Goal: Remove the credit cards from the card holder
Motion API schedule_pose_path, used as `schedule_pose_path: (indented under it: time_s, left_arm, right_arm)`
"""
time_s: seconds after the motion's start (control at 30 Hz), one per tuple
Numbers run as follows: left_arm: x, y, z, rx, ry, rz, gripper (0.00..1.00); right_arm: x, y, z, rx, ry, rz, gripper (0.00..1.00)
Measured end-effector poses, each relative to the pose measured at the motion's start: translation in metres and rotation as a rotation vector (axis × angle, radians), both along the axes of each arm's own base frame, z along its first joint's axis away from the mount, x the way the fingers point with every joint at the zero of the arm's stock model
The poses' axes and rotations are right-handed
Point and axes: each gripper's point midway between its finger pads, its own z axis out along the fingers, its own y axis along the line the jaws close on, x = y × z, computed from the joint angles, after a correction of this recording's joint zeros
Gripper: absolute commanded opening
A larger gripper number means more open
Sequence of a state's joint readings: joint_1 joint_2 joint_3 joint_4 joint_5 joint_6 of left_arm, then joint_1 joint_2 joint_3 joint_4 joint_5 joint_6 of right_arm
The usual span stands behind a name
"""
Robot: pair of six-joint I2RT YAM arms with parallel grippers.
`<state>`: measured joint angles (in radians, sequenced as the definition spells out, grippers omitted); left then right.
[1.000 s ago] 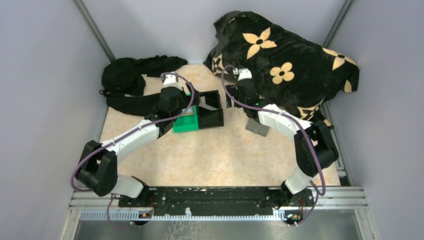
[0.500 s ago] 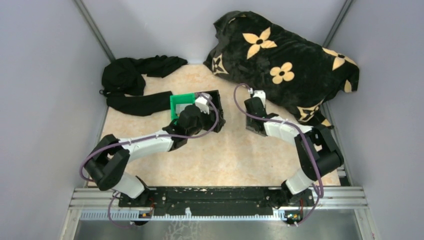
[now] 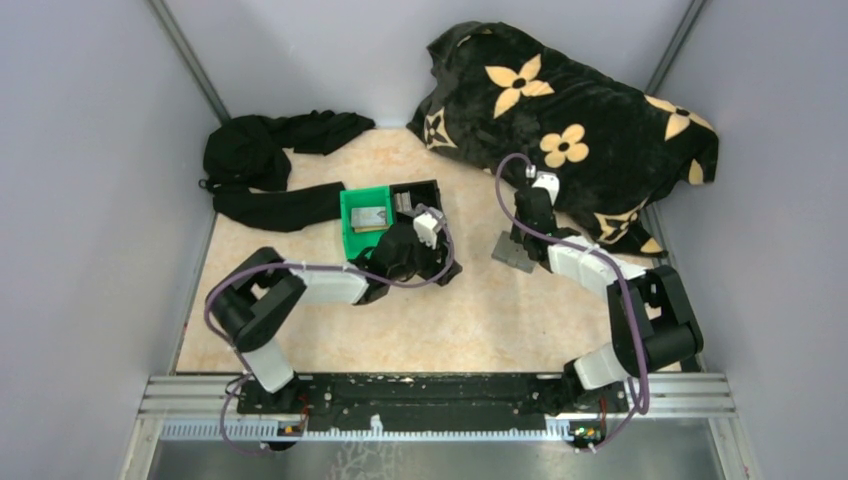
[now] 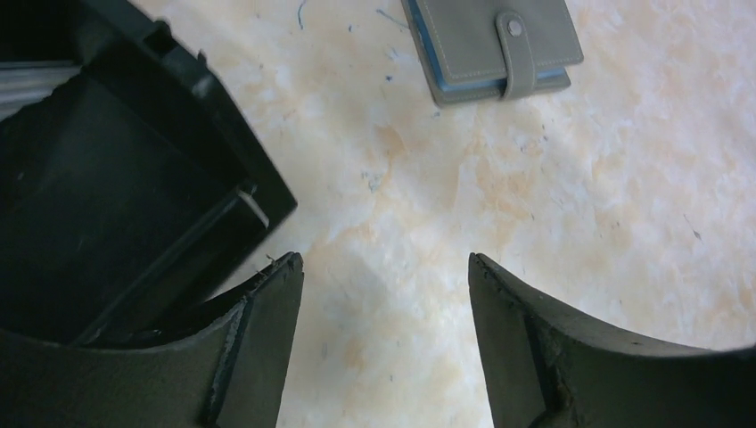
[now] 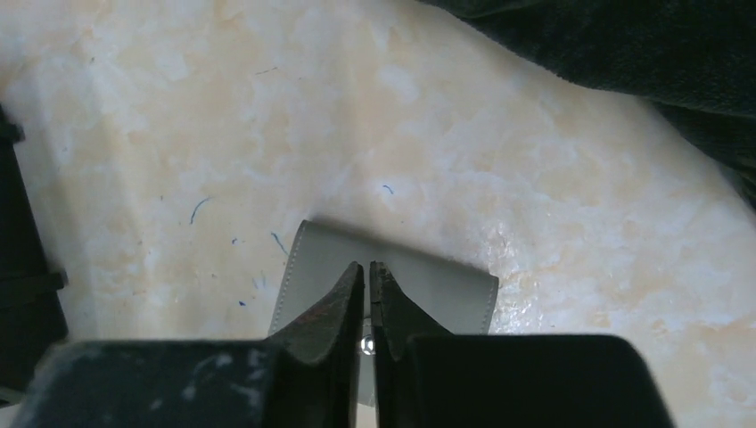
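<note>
- We're looking at a lab test cell: grey panels point(image 3: 90, 200) are walling in a table point(image 3: 470, 320).
- Two robot arms point(image 3: 320, 287) are sitting bolted to a metal rail point(image 3: 440, 398).

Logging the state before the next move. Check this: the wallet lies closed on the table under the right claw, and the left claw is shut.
Wrong on one point: the left claw is open, its fingers wide apart, as the left wrist view shows. The rest stands: the wallet lies closed on the table under the right claw.
</note>
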<state>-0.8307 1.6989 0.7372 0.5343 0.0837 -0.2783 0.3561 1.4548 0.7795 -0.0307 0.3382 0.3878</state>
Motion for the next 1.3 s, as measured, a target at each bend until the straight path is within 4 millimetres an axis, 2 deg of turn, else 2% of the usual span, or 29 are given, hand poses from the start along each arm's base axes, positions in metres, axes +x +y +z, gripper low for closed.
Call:
schedule_pose_path:
  time_s: [0.1,0.17,0.37,0.53,0.7,0.87,0.97,1.07,1.13,1.23,1.3]
  left_arm:
    - [0.010,-0.011,-0.004,0.007,-0.002,-0.004,0.73]
    - [0.016,-0.015,-0.006,0.014,-0.006,0.003,0.72]
    - [0.033,-0.017,-0.008,0.037,-0.038,0.042,0.75]
    - [0.055,-0.023,0.000,0.033,-0.076,0.083,0.75]
    - [0.058,-0.021,0.004,0.017,-0.075,0.095,0.77]
    - [0.047,-0.020,0.017,-0.026,-0.061,0.072,0.78]
    - [0.044,-0.022,0.030,-0.053,-0.068,0.056,0.78]
    - [0.043,-0.023,0.039,-0.076,-0.072,0.051,0.78]
    - [0.041,-0.022,0.043,-0.090,-0.073,0.055,0.78]
    - [0.037,-0.018,0.041,-0.092,-0.068,0.057,0.78]
    - [0.036,-0.017,0.038,-0.088,-0.063,0.057,0.78]
  right_arm:
    - [0.002,-0.008,0.000,0.006,-0.001,-0.025,0.30]
    - [0.004,-0.014,0.000,0.009,-0.002,-0.043,0.37]
    - [0.006,-0.029,-0.004,-0.008,0.004,-0.088,0.38]
    - [0.005,-0.042,-0.023,-0.038,0.056,-0.125,0.38]
    - [0.006,-0.047,-0.039,-0.056,0.122,-0.138,0.35]
    - [0.007,-0.035,-0.043,-0.015,0.157,-0.090,0.25]
    - [0.002,-0.020,-0.048,0.034,0.178,-0.035,0.24]
    - [-0.017,-0.006,-0.053,0.059,0.197,0.026,0.24]
    - [-0.038,0.011,-0.051,0.063,0.210,0.099,0.24]
    - [-0.066,0.039,-0.036,0.100,0.188,0.226,0.24]
    - [-0.072,0.047,-0.018,0.130,0.139,0.260,0.24]
